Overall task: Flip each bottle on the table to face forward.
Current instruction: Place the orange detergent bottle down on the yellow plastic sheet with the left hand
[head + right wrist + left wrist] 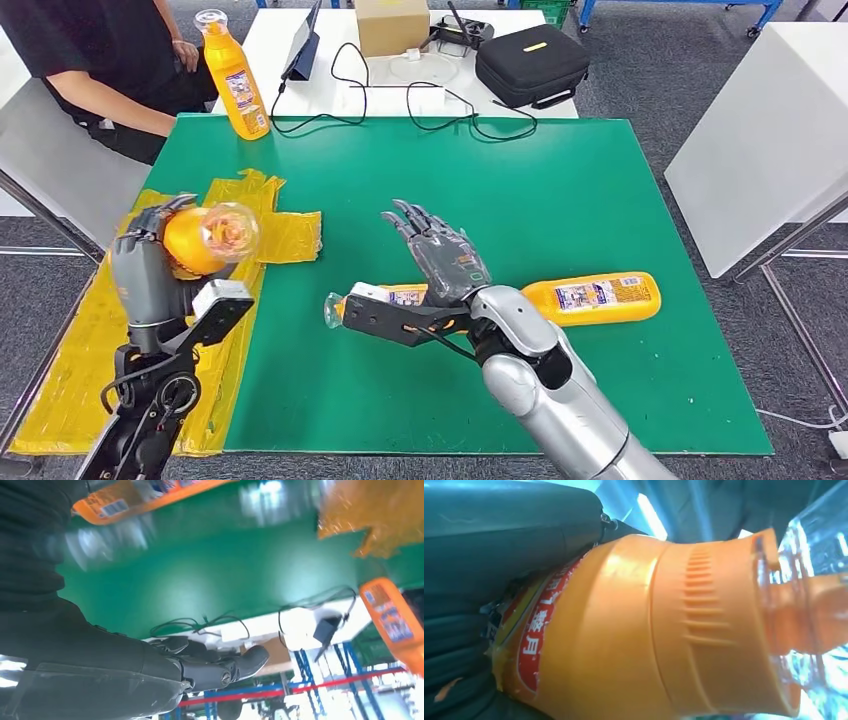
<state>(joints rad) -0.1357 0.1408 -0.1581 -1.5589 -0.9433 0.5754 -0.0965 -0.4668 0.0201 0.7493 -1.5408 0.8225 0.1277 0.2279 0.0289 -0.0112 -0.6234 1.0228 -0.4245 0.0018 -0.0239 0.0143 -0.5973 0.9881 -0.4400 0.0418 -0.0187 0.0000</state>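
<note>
The fingers (150,222) of the left hand (145,270) are wrapped around an orange bottle (205,238), held up off the surface over the yellow sheet (290,236), its clear cap pointing toward the head camera. The right hand (440,255) hangs above the green surface (560,190) with its fingers spread and grasping nothing.

Three other bottles wait. One stands upright (235,82) at the far left corner of the surface, near a seated person (95,60). Two lie flat on the green: one (595,298) to the right of the right arm, label up, and one (385,298) partly hidden under the right wrist.

The risks, as I judge them: the held bottle is smooth and round, so it could slip or roll in the left hand's grip as it is turned or lowered. Set down on the crinkled yellow sheet, it may tip. The right forearm sits just over the hidden bottle, so a careless drop could knock it and send it rolling.

The left wrist view shows what the head view cannot: the red label (536,630) lies pressed against the hand's dark fingers (459,645), with the ribbed shoulder and cap free. The right wrist view confirms the thumb (250,661) closes on nothing.
</note>
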